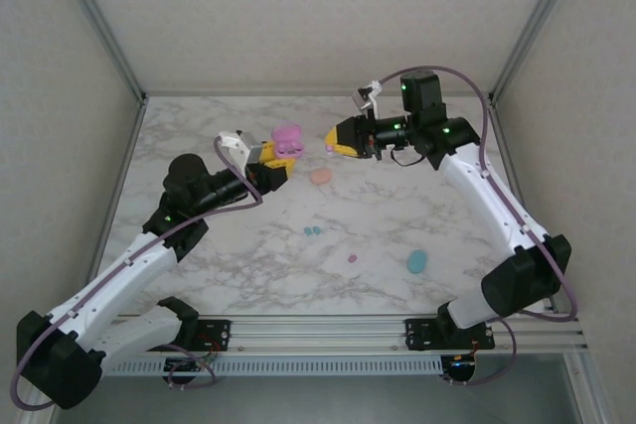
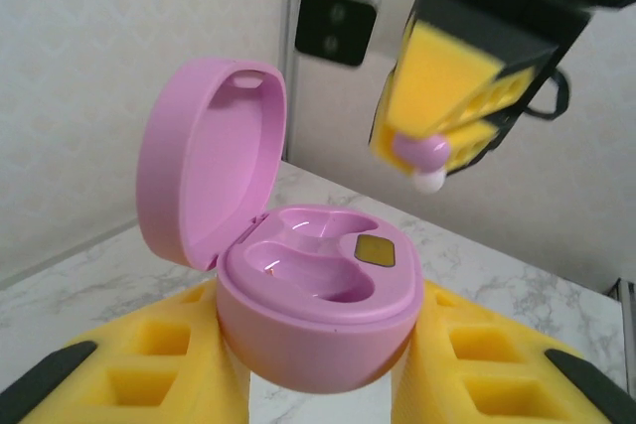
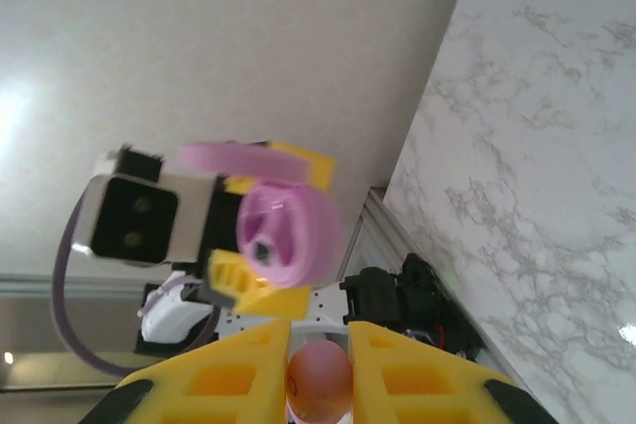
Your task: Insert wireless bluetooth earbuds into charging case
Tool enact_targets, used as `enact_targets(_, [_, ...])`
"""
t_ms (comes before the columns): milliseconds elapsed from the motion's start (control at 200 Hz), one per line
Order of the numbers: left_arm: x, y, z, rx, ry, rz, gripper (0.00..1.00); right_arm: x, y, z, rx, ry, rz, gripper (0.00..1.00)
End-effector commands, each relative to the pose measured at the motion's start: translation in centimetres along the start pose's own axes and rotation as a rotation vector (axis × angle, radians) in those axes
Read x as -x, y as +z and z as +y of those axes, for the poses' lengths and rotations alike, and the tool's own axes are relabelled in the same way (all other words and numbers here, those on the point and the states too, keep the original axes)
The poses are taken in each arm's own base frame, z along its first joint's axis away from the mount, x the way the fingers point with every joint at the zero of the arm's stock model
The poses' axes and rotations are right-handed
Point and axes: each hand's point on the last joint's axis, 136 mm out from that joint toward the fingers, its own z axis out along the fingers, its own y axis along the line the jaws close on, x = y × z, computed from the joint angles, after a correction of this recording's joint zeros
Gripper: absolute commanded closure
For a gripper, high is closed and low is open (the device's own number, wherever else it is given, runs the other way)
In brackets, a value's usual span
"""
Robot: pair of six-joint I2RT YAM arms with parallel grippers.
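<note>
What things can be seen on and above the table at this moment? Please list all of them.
open case: one, pink, lifted off the table in the left hand, lid up, both sockets empty
held earbud: one, pink with a white tip, pinched in the right hand, near the open case
second case: one, peach, on the table below the two hands
third case: one, teal, near right part of the table
earbud pair: two, teal, side by side at mid-table
single earbud: one, pink, left of the third case
table: one, white-grey marble
left hand: one, yellow fingers, shut on the open case
right hand: one, yellow fingers, shut on the held earbud
</note>
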Motion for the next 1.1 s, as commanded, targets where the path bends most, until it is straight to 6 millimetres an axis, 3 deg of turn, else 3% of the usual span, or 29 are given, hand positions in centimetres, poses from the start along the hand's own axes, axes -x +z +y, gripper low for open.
enact_targets(0, [1.3, 0.3, -1.4, -0.07, 0.055, -0.034, 0.67, 0.0, 0.2, 2.3, 0.001, -0.142, -0.037, 0.8])
enact_targets(395, [1.5, 0.8, -2.6, -0.122, 0.078, -0.015, 0.67, -0.8, 2.2, 3.6, -0.02, -0.217, -0.012, 0.8])
enact_targets(596, [2.0, 0.7, -2.8, -0.128, 0.071, -0.021, 0.67, -0.9, 2.9, 2.5, -0.053, -0.201, 0.009, 0.8])
enact_targets(861, [2.0, 0.7, -3.1, -0.141, 0.07, -0.016, 0.67, -0.3, 3.1, 2.8, -0.045, -0.211, -0.014, 0.8])
enact_targets(1091, [2.3, 0.7, -3.2, -0.143, 0.066, -0.024, 0.67, -0.1, 3.3, 1.9, -0.077, -0.198, -0.017, 0.8])
